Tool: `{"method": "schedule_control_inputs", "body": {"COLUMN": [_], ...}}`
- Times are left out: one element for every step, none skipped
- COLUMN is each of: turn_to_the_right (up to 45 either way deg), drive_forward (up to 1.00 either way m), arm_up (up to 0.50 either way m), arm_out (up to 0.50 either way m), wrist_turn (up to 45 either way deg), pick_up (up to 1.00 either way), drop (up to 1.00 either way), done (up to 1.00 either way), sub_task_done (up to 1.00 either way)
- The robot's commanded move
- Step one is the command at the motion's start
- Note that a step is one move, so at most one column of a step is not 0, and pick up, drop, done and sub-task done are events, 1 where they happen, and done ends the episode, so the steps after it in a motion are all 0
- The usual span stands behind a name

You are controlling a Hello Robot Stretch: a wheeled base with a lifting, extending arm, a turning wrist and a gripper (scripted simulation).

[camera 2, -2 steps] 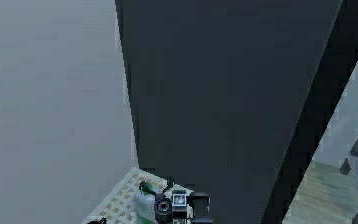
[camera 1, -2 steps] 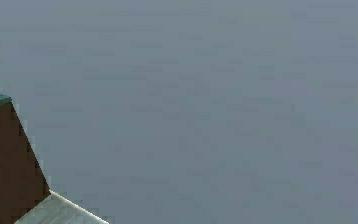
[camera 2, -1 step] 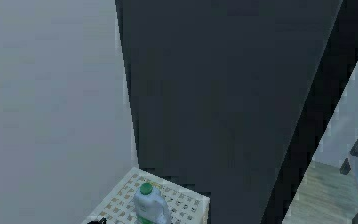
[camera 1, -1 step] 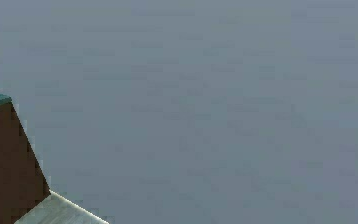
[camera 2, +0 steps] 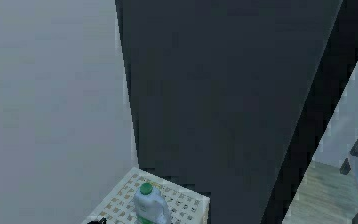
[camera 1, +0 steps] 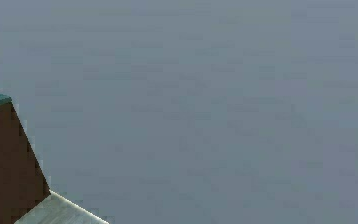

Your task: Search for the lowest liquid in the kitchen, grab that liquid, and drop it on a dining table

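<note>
Bottom middle: green-capped bottle stands on white grid top. Step looks like reach for bottle. Next: bring gripper to bottle, slow. Whether gripper holds anything: cannot tell.

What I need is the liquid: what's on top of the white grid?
A green-capped clear bottle stands on the grid; the patch behind the bottle is hidden.

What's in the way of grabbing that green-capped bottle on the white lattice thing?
Nothing visible. The bottle stands on the white lattice top, with a tall dark panel behind it and grey wall further left. Its near side runs off the picture's bottom edge, so that stays unknown.
</note>
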Motion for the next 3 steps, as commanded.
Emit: {"method": "schedule_control_inputs", "body": {"turn_to_the_right": [0.0,0.0,0.0], "drive_forward": [0.00,0.00,0.00], "arm_up": [0.10,0.48,0.00], "arm_out": [0.00,0.00,0.00], "wrist_turn": [0.0,0.0,-45.0], "pick_up": [0.00,0.00,0.00], "drop": [0.00,0.00,0.00], "done": [0.00,0.00,0.00], "sub_task_done": [0.00,0.00,0.00]}}
